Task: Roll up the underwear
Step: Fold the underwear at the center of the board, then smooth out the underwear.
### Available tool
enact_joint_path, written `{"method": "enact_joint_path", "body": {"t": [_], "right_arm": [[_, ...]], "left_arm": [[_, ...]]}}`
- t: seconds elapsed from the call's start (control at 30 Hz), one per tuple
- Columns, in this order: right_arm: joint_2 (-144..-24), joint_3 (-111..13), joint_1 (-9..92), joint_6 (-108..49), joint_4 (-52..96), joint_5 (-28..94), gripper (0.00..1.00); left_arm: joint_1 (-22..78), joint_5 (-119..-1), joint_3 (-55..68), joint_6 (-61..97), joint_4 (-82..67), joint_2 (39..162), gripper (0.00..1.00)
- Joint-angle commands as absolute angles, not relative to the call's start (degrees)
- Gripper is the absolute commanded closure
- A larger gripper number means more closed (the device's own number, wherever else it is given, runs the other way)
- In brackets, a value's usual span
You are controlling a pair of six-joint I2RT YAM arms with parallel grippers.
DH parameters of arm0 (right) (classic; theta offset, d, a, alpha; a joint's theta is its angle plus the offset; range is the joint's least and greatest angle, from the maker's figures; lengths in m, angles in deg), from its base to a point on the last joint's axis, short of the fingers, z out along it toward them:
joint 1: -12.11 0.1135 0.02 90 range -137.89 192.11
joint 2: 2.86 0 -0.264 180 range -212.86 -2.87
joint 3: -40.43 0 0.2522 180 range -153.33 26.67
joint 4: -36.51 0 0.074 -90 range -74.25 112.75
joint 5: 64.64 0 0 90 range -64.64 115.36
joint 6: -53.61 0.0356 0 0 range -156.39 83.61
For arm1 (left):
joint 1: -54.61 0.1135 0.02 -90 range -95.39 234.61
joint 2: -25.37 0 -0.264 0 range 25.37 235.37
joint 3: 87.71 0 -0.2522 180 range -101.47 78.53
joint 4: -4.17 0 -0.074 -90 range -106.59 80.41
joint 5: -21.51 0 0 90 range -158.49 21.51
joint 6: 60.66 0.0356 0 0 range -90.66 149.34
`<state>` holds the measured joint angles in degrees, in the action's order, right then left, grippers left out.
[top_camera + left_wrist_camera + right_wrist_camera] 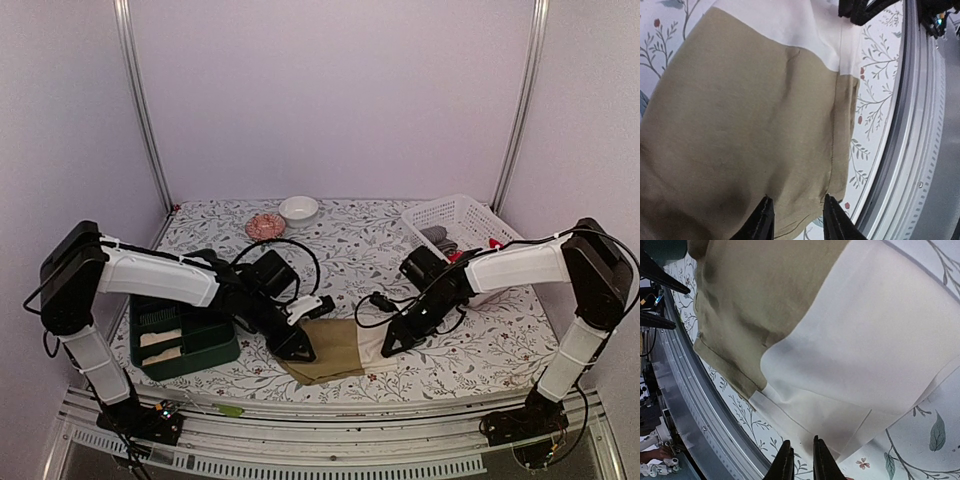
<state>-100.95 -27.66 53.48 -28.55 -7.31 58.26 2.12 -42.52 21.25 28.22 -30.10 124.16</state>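
Observation:
The khaki-tan underwear [325, 350] lies flat near the table's front edge, its cream waistband [372, 345] to the right. My left gripper [300, 345] is open, its fingertips [762, 220] resting on the khaki cloth [750, 120] near a hemmed corner. My right gripper [392, 345] is nearly closed at the waistband's near edge [860, 355], not pinching the cloth. Grey and red pieces [445, 240] lie in the white basket.
A green bin [185, 335] with cream rolls stands at the front left. A white basket [455, 225] stands at the back right. A white bowl [299, 208] and a pink dish [265, 225] are at the back. The metal front rail [920, 150] runs close by the cloth.

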Motion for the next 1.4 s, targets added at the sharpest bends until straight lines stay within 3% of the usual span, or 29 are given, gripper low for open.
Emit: {"method": "enact_joint_path", "body": {"t": [0.0, 0.3, 0.4, 0.47, 0.57, 0.87, 1.37], "right_arm": [[-102.7, -25.7, 53.9, -28.2, -9.4, 57.9, 0.85], [-99.8, -26.8, 55.4, -27.7, -15.0, 62.5, 0.89], [-97.7, -30.5, 54.7, -29.6, -16.8, 62.4, 0.83], [-97.4, -33.1, 52.8, -29.7, -15.5, 62.7, 0.73], [-99.7, -37.8, 49.3, -29.1, -14.0, 60.6, 0.69], [-112.2, -51.1, 47.1, -38.8, -17.4, 46.9, 0.69], [-118.0, -51.7, 47.1, -45.4, -16.9, 49.4, 0.70]], "left_arm": [[1.2, -44.9, 20.9, 27.6, -30.3, 126.7, 0.67], [1.4, -41.0, 22.8, 31.5, -38.8, 120.8, 0.69], [4.4, -40.2, 21.9, 30.1, -38.1, 118.2, 0.64], [8.1, -41.9, 20.1, 28.7, -37.9, 118.1, 0.63], [13.1, -44.4, 15.5, 27.6, -40.0, 120.6, 0.62], [19.8, -51.9, 6.7, 28.7, -44.2, 129.2, 0.61], [20.9, -53.1, 6.5, 30.5, -46.7, 134.8, 0.62]]}}
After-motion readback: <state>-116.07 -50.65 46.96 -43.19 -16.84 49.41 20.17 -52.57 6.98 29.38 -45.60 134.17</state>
